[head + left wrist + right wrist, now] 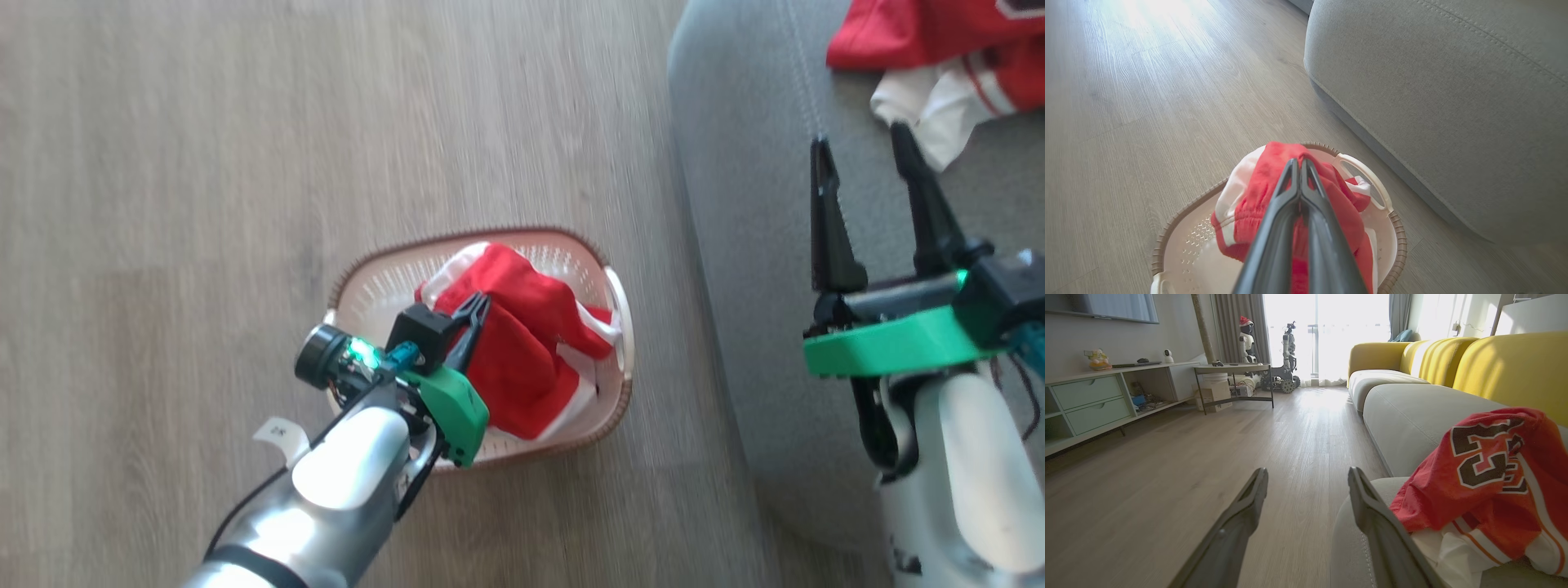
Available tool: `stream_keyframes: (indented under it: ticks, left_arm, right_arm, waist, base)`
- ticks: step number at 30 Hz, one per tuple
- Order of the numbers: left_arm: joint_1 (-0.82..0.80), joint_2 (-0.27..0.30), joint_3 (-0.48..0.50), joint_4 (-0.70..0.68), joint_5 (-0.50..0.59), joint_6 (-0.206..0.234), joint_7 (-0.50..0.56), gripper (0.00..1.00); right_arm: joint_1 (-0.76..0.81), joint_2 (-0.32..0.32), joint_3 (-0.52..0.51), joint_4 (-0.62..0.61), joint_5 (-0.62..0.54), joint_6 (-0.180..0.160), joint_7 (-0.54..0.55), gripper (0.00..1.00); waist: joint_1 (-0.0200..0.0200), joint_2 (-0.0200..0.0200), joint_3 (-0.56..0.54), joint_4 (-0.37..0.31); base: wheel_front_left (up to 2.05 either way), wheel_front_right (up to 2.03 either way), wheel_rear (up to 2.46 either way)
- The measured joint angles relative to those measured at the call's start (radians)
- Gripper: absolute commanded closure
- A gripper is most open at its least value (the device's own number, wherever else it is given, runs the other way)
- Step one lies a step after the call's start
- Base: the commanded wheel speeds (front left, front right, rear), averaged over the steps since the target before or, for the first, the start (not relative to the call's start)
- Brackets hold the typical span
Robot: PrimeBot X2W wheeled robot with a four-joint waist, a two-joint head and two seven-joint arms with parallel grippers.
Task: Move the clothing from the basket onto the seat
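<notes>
Down on the wood floor [245,163], left of the seat [735,163], the basket [490,237] is sitting with its long axis running left to right, the clothing [531,367] lying heaped inside. Left gripper [478,309] is reaching into the heap from the near left. Its fingers are pressing together with red fabric showing in the slit between them; judged to be pinching a fold near the top. Right gripper [859,137] is hovering over the seat's left edge, spread wide and carrying nothing, near a second jersey [914,33] lying there. Key relation: the seat is lying right of the pinched cloth and higher, but the left gripper is about to open and let the cloth go in the basket. Writing: the second jersey is showing a black-and-white number, too crumpled to read; a white tag [282,431] on the left forearm is bearing marks too small to make out.
</notes>
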State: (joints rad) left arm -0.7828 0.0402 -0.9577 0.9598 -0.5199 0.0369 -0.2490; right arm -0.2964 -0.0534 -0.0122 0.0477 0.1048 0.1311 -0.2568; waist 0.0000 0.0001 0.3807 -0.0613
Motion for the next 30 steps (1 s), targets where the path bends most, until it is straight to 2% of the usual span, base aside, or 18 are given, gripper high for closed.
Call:
stream_keyframes:
  ticks: [11, 12, 13, 14, 22, 30]
  left_arm:
    - [0.106, 0.005, 0.019, -0.08, -0.028, 0.029, 0.0, 1.0]
    - [0.112, 0.007, 0.024, -0.088, -0.031, 0.034, 0.0, 0.87]
    - [0.118, 0.009, 0.031, -0.1, -0.034, 0.035, 0.0, 0.59]
    - [0.123, 0.012, 0.037, -0.113, -0.034, 0.036, 0.0, 0.0]
    - [0.179, 0.029, 0.072, -0.195, -0.047, 0.071, 0.0, 0.0]
    - [0.216, 0.072, 0.128, -0.268, -0.072, 0.105, 0.0, 0.0]
  right_arm:
    - [0.112, 0.001, -0.032, 0.048, -0.008, 0.0, 0.0, 0.0]
    - [0.115, 0.001, -0.035, 0.049, -0.008, 0.0, 0.0, 0.0]
    - [0.121, 0.001, -0.036, 0.05, -0.008, 0.0, 0.0, 0.0]
    - [0.129, 0.001, -0.037, 0.052, -0.008, 0.0, 0.0, 0.0]
    - [0.173, 0.001, -0.044, 0.063, -0.008, 0.0, 0.007, 0.0]
    - [0.203, 0.001, -0.045, 0.061, -0.008, 0.0, 0.013, 0.0]
  waist:
    - [0.0, 0.0, -0.201, 0.033]
    - [0.0, 0.0, -0.216, 0.036]
    - [0.0, 0.0, -0.23, 0.038]
    - [0.0, 0.0, -0.244, 0.04]
    - [0.0, 0.0, -0.327, 0.055]
    - [0.0, 0.0, -0.368, 0.059]
  base:
    - [0.0, 0.0, 0.0]
    - [0.0, 0.0, 0.0]
    - [0.0, 0.0, 0.0]
    - [0.0, 0.0, 0.0]
    - [0.0, 0.0, 0.0]
    - [0.0, 0.0, 0.0]
